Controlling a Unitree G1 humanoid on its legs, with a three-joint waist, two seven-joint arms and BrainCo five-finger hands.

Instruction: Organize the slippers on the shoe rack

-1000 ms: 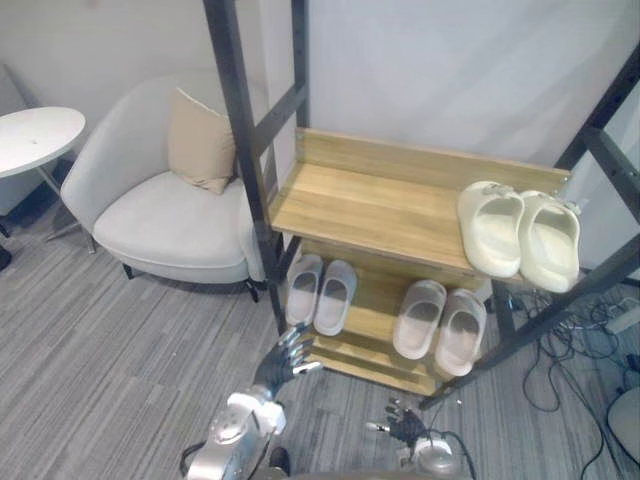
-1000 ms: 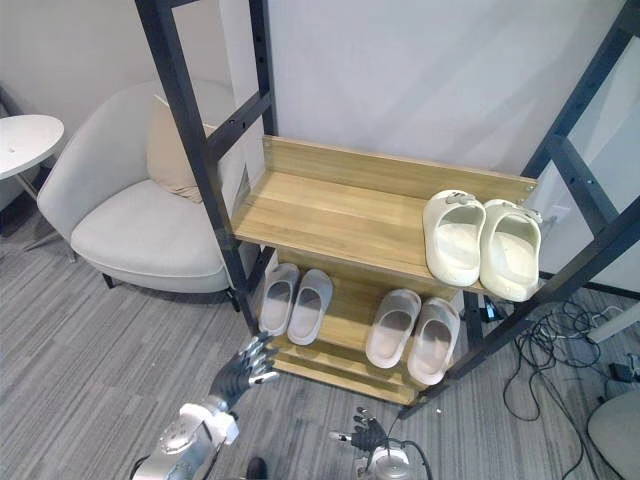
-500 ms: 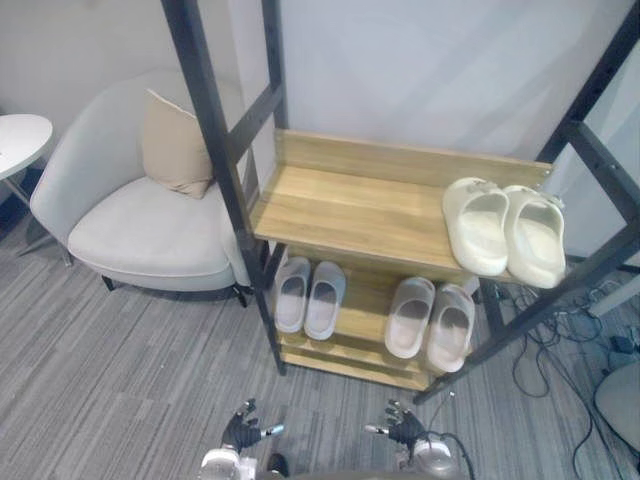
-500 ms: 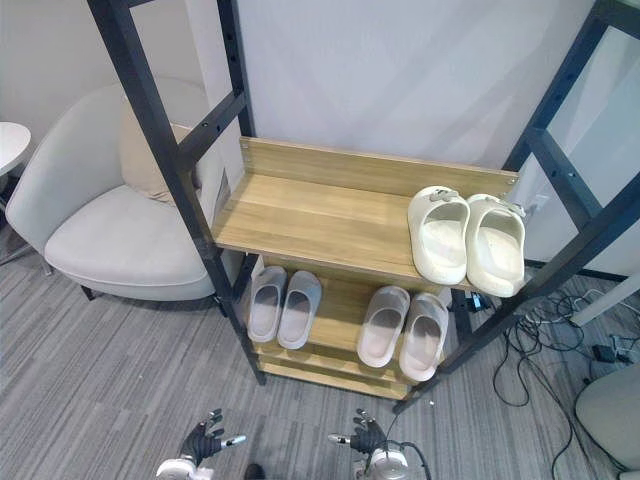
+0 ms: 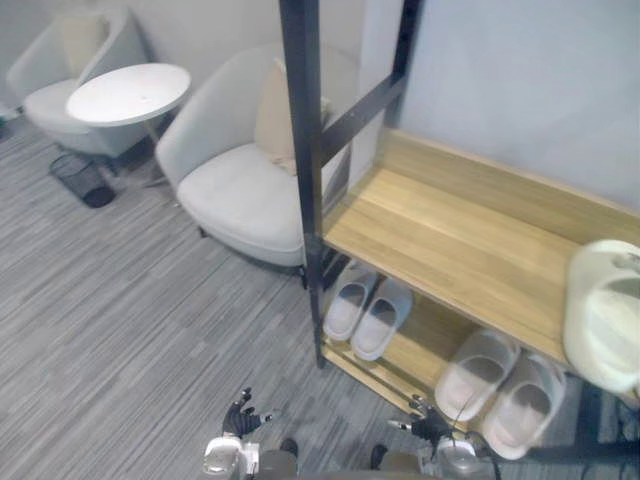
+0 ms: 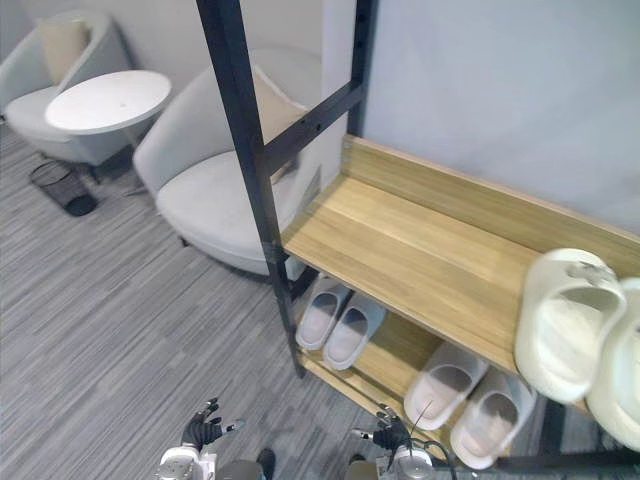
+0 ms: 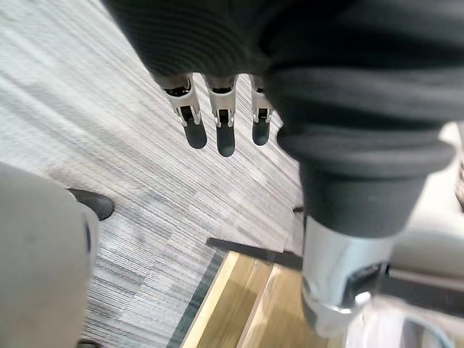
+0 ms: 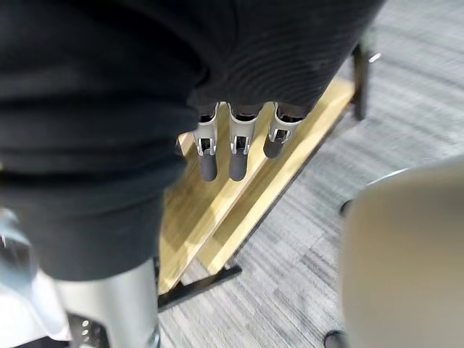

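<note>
We found every slipper already on the shoe rack of black metal uprights and pale wooden shelves point(image 6: 400, 250), and the layout looked deliberate to us. The pair of chunky cream foam slippers point(image 6: 562, 322) sat side by side at the right end of the upper shelf, leaving the rest of that board bare. On the lower shelf lay a pale grey soft pair point(image 5: 350, 300) near the front upright and a second pale grey soft pair point(image 5: 480, 365) further right, beneath the cream ones, and the two slippers of each pair were touching. Keeping mates together made the sorting look as good as finished (we could not tell whether any slipper waited outside the pictures). That would explain why the left hand point(image 5: 243, 418) and the right hand point(image 5: 428, 428) hung low before the rack, apart from it and carrying nothing. In the wrist views the left fingers point(image 7: 225, 138) and the right fingers point(image 8: 235, 156) pointed straight, slightly spread, with only floor or shelf edge beyond them. The rack stood against a plain pale wall point(image 6: 500, 90) on grey striped carpet point(image 5: 120, 330). Beside it was a rounded light grey upholstered armchair point(image 5: 245, 190) holding a beige cushion point(image 5: 272, 115), and past that a small round white table point(image 5: 128, 92), a dark mesh wastebasket point(image 5: 85, 180) and a second light grey armchair point(image 5: 70, 60).
</note>
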